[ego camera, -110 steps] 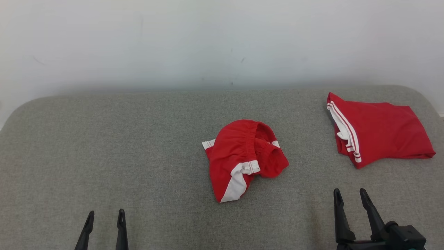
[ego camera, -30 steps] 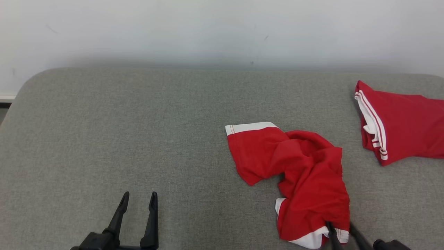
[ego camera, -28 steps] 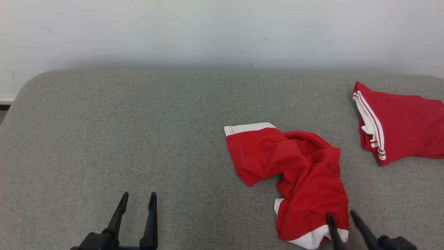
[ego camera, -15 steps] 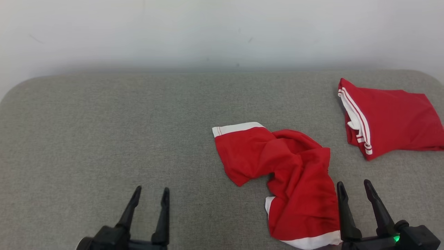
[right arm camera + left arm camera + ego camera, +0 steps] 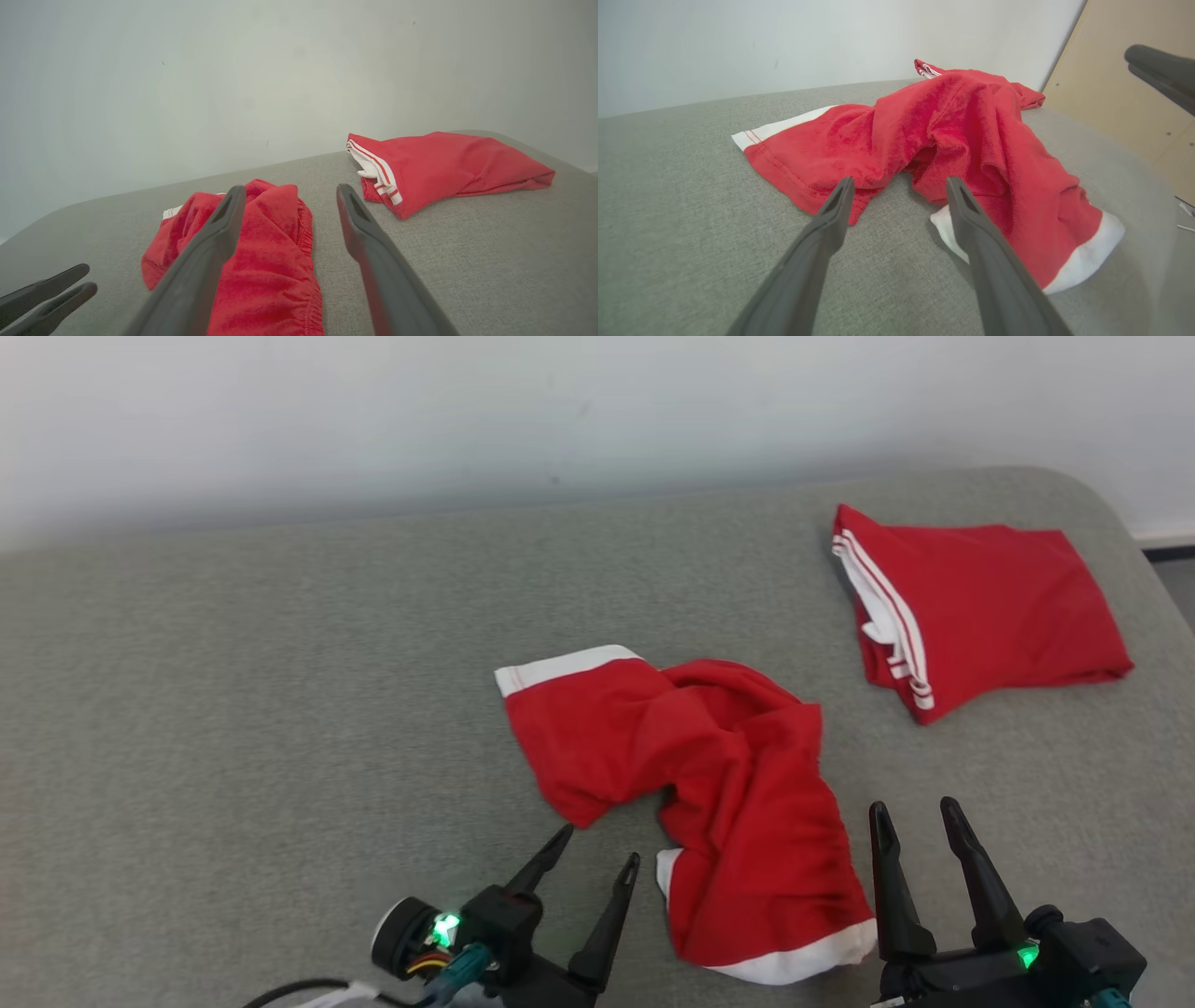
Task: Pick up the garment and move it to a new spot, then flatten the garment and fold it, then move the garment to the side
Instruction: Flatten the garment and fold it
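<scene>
My right jaws are open. Earlier they were at the near white hem of the shorts [image 5: 738, 803]; now they're wide and empty, hanging just right of that hem. My left jaws are wide and empty too, and have come in from the left. Their tips sit close to the notch between the two legs; contact unclear. The shorts lie mid-right on the bench [image 5: 233, 709]. They're no longer the balled heap but a bent strip: one leg with its white hem far-left, the other running toward me between both arms. Still wrinkled, waist bunched. Folded garment [image 5: 980, 602] at far right, well apart. My read: the move step is done and flattening comes next, probably a hem for each side.
</scene>
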`<state>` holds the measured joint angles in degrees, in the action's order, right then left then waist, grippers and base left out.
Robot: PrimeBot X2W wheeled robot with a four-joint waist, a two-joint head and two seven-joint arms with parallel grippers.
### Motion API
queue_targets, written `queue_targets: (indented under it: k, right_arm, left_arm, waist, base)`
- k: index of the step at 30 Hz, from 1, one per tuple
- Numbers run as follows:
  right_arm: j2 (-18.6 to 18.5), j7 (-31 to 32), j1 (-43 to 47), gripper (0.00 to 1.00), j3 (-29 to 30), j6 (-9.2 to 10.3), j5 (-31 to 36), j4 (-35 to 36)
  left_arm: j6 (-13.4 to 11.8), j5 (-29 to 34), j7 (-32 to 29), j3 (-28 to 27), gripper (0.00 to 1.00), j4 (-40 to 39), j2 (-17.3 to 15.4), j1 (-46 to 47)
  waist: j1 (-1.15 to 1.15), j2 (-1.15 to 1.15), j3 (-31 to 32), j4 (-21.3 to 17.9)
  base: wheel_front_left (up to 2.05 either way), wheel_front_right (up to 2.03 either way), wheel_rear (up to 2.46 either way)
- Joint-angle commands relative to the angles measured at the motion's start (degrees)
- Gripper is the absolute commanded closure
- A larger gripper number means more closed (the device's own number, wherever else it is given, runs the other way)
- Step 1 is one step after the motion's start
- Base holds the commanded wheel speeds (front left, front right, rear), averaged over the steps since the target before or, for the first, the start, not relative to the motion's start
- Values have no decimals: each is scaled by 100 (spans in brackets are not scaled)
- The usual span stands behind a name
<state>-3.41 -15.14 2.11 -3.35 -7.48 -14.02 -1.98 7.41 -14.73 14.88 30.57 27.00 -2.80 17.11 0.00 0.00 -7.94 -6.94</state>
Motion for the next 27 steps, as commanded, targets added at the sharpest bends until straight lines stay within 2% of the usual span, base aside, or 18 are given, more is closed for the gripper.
queue_targets:
  k: [1, 10, 16, 17, 18, 19, 22, 27]
  right_arm:
    - [27, -8, -50, 0, 1, -4, -22, -11]
    - [53, -9, -169, 0, -37, -4, -63, -72]
    - [57, -9, -177, 0, -1, -4, -98, -94]
    - [58, -9, -186, 0, -5, -4, -102, -100]
    - [58, -9, -189, 0, -7, -4, -99, -105]
    - [57, -9, -188, 0, -10, -4, -94, -107]
    - [58, -9, -184, 0, -11, -4, -66, -113]
    - [57, -9, -130, 0, 48, -4, -33, -100]
  left_arm:
    - [7, -53, 32, 14, 0, 36, -18, 52]
    - [7, -493, 31, 672, 0, 1309, -27, 788]
    - [7, -855, 31, 1109, 0, 1671, -18, 1022]
    - [3, -903, 31, 1161, 53, 1725, -21, 1044]
    - [1, -964, 31, 1227, 85, 1774, -17, 1058]
    - [1, -1034, 31, 1295, 100, 1794, -14, 1074]
    - [1, -1207, 31, 1424, 100, 1793, -19, 1153]
    - [1, -1284, 31, 1311, 100, 1672, -17, 1086]
  waist:
    - [0, 0, -150, -207]
    - [0, 0, -286, -521]
    - [0, 0, -288, -528]
    - [0, 0, -279, -523]
    - [0, 0, -266, -514]
    - [0, 0, -251, -503]
    - [0, 0, -203, -464]
    - [0, 0, -110, -353]
  base:
    - [0, 0, 0]
    - [0, 0, 0]
    - [0, 0, 0]
    - [0, 0, 0]
    - [0, 0, 0]
    - [0, 0, 0]
    - [0, 0, 0]
    - [0, 0, 0]
